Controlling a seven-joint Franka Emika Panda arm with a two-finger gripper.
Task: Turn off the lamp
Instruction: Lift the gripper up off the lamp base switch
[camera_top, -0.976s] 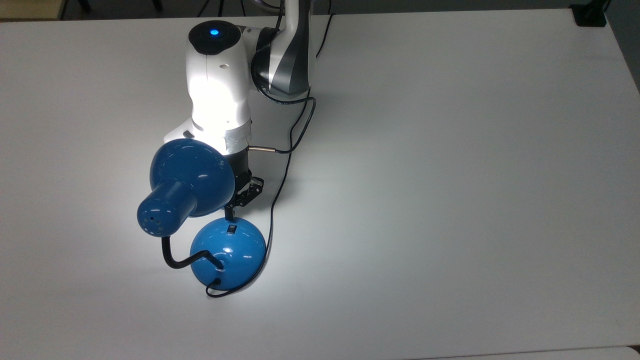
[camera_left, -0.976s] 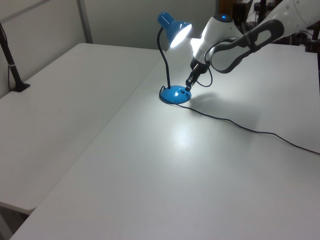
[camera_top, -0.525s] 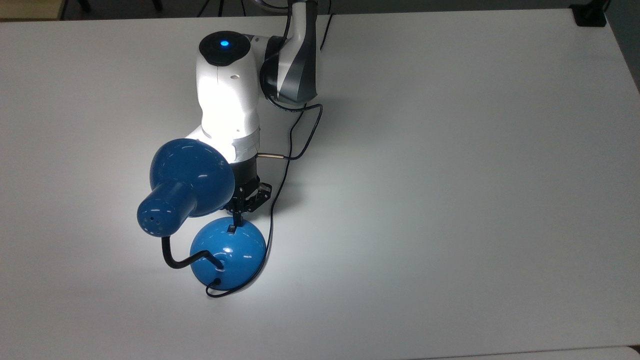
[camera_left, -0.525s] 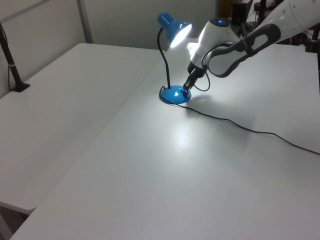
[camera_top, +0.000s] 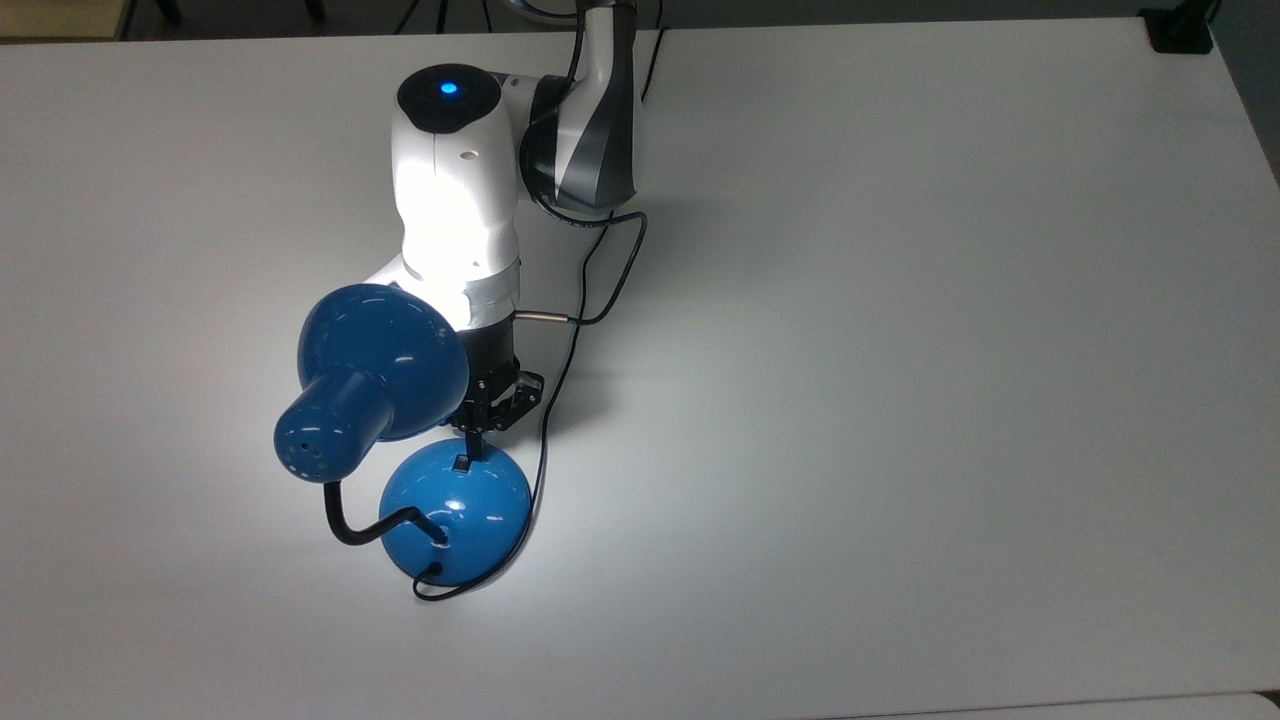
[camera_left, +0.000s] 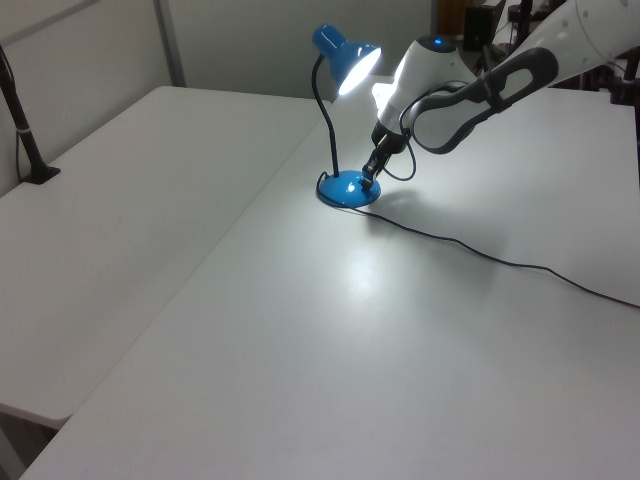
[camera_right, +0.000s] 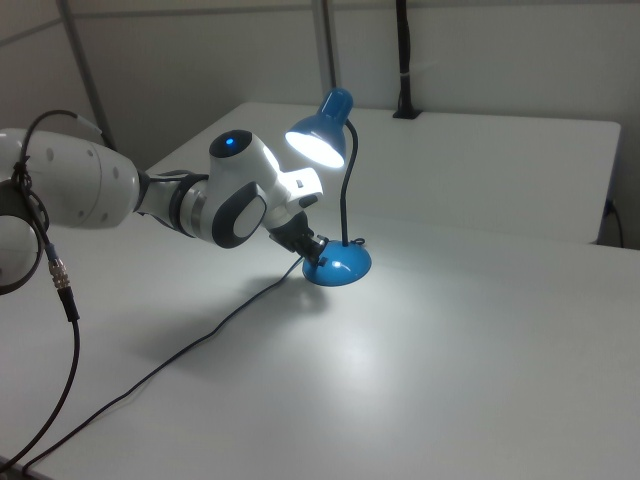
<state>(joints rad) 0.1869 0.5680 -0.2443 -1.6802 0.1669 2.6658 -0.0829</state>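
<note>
the lamp (camera_top: 455, 510) stands on the white bench (camera_top: 900, 400), at about 8 o'clock from the middle of the top view. its round blue base (camera_left: 348, 189) sits flat on the bench. a black bendable neck (camera_right: 345, 200) rises from the base and carries the bell-shaped blue shade (camera_top: 378, 360), which in the top view hangs toward 11 o'clock from the base. the shade's mouth glows bright in the right view, and a pool of light lies on the bench around the base, so the lamp is lit.

the gripper (camera_top: 476, 440) comes down from 12 o'clock in the top view, its black tip meeting the small black switch (camera_top: 463, 463) on the upper edge of the base. the jaws look drawn close together, nearly to a single point, with nothing held between them. in the left view the gripper (camera_left: 369, 180) touches the base at its 2 o'clock side; in the right view the gripper (camera_right: 315, 255) touches the base at its 9 o'clock side. the arm's white wrist (camera_top: 455, 190) lies partly under the shade in the top view and catches the lamp's light.

a thin black cord (camera_top: 440, 585) leaves the base at 6 o'clock in the top view, curls around the base's right side and runs up toward 12 o'clock beside the arm. in the left view a cord (camera_left: 480, 252) trails across the bench toward 4 o'clock.
</note>
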